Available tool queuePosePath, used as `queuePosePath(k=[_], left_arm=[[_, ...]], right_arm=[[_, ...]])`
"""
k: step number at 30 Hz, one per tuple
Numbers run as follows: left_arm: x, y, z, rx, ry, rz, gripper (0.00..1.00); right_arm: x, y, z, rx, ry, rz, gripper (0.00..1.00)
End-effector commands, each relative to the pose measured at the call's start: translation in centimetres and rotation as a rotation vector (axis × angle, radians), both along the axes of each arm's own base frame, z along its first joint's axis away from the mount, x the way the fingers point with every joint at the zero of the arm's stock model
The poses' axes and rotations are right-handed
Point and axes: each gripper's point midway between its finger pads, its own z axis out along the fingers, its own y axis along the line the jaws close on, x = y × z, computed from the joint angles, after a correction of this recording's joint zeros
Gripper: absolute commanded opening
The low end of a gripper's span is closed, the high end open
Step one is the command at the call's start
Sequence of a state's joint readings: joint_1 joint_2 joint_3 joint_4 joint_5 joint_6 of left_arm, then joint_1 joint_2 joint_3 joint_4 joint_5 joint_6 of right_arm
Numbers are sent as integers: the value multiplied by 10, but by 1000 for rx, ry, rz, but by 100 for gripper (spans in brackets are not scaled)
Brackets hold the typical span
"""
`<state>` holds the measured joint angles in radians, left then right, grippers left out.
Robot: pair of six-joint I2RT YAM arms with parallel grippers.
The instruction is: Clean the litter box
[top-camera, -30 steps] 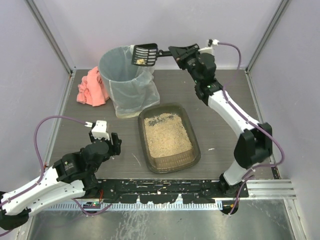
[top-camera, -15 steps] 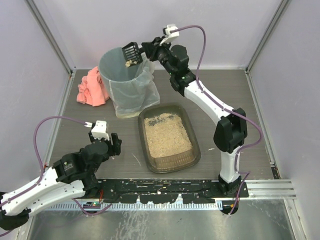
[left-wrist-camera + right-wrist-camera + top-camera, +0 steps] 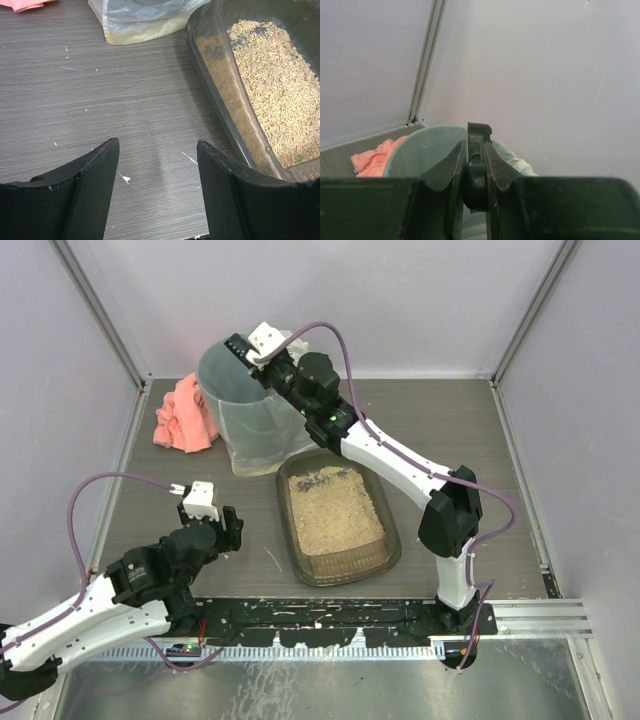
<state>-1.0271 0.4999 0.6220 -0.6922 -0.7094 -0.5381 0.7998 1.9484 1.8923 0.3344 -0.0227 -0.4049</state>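
**Right tool (image 3: 238, 348) clamps scoop above bin**

Top view: the shallow dark brown-grey plastic litter box (image 3: 345, 573), holding beige litter, lies mid-surface (image 3: 470, 440), just in front of the round grey lined bin (image 3: 255, 430).
Left wrist: the left tool (image 3: 157, 150) stands partly open and empty beside the box (image 3: 220, 90).
Right wrist: fingers closed tight on a black scoop handle (image 3: 479, 131).

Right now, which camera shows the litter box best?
The top view: the whole litter box shows, rim to rim. The left wrist view catches only one side of it. The right wrist view shows none of it.
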Motion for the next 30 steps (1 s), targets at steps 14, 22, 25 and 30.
queuePosePath(k=[14, 22, 25, 30], left_arm=[[6, -11, 13, -35, 2, 15, 69], [22, -63, 22, -98, 22, -57, 73], [33, -88, 18, -85, 48, -72, 73], [48, -128, -2, -49, 116, -98, 66]], right_arm=[[-98, -173, 100, 453, 154, -213, 1], [-144, -249, 4, 495, 423, -375, 1], [-159, -259, -42, 514, 546, -393, 1], [-175, -260, -97, 500, 696, -386, 1]])
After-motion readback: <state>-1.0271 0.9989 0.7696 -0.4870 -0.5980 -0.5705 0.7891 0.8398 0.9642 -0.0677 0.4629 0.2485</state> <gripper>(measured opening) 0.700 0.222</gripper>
